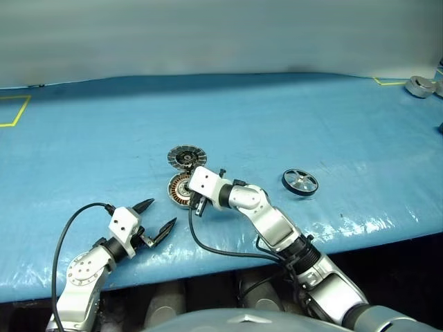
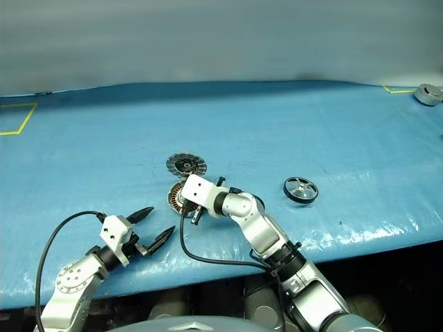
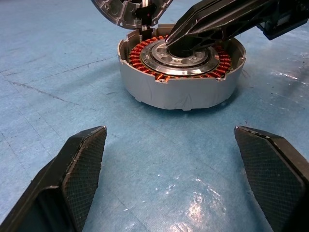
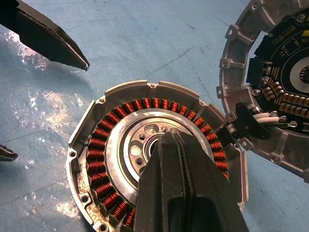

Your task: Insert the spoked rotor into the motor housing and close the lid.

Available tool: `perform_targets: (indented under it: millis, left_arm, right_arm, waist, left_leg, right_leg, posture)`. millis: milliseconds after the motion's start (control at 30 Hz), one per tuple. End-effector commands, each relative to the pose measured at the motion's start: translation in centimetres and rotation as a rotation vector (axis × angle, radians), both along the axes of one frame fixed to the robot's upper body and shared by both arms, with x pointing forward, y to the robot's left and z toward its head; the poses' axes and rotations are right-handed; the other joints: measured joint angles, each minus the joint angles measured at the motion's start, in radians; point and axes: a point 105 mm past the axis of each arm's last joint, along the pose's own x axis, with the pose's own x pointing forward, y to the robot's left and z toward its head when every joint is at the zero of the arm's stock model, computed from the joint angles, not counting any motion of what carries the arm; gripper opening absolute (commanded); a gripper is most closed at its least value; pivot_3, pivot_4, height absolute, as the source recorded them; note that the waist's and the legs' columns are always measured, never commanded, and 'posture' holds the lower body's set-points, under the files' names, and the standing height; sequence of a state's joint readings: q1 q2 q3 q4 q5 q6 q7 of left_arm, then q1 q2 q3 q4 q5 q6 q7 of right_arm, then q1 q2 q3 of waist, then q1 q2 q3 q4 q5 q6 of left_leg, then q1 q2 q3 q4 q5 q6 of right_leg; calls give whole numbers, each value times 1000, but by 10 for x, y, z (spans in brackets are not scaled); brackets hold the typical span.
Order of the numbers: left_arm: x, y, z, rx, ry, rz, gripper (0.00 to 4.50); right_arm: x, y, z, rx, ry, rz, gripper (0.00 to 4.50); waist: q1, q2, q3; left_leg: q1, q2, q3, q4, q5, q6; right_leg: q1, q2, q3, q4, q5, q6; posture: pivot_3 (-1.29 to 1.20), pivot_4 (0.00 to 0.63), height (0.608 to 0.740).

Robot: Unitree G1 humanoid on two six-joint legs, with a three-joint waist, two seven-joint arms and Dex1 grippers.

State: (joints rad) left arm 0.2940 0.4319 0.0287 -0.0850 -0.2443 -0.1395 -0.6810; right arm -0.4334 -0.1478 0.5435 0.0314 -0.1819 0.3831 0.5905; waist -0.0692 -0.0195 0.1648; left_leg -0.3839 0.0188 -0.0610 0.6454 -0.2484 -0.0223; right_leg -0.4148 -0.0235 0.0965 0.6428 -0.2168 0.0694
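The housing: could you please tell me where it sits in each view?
Left eye: housing at centre, under the right gripper.
Right eye: left of centre.
Left wrist: upper middle.
Right wrist: centre-left.
Shared landmark: the open lid, hinged beside it.

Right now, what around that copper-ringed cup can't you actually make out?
- Motor housing: its centre hole, covered by the shut right hand in both wrist views.
- Lid: cut off by the right wrist view's edge.
- Spoked rotor: spoke detail too small in the head views.
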Motion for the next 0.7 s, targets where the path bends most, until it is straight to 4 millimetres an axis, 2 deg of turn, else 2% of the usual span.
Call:
perform_targets:
  millis: [33, 700]
  left_arm:
    - [1, -1, 7, 3, -33, -8, 4500]
    - [2, -2, 6, -4, -40, 0, 4500]
  right_arm:
    - [-3, -5, -23, -67, 67, -16, 17]
    - [-2, 1, -21, -118, 36, 34, 17]
  waist:
    - [0, 0, 0]
    - [-1, 0, 0]
  left_leg:
    - [0, 0, 0, 0, 0, 0]
    - [3, 0, 0, 0, 0, 0]
  right_leg:
    - [0, 0, 0, 0, 0, 0]
    - [2, 0, 0, 0, 0, 0]
  posture:
    - [0, 150, 740]
    - [0, 150, 740]
